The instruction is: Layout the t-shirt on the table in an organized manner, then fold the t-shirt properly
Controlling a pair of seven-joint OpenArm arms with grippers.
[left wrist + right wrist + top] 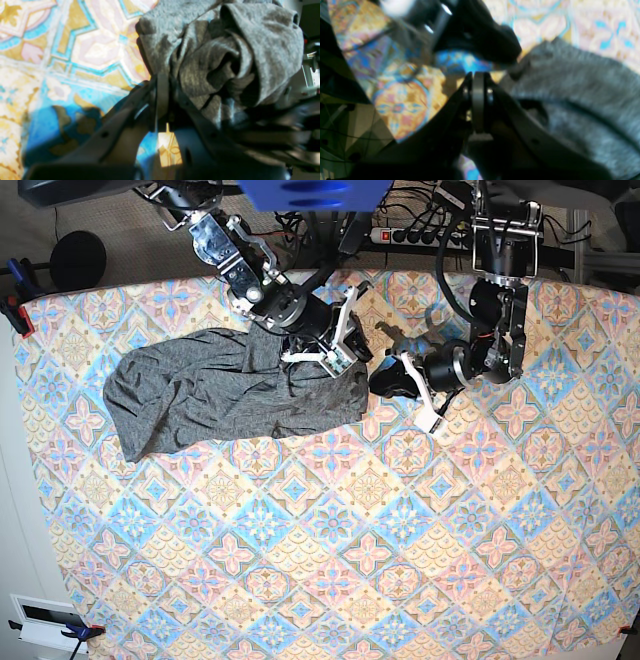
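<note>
So you had the left gripper (161, 82) pinched shut on a fold of the t-shirt (230, 395) at its right-hand end in the base view, probably to drag that edge out flat. The right gripper (478, 82) was closed too, right up against the cloth, but I couldn't tell if it actually held any. The shirt sat bunched toward the back left of the table (330, 580), long axis running left to right.

base view: looked straight down on the whole worktop (330, 580) from high overhead. both wrist views: close over own claw, sharing the t-shirt (230, 395) edge.
</note>
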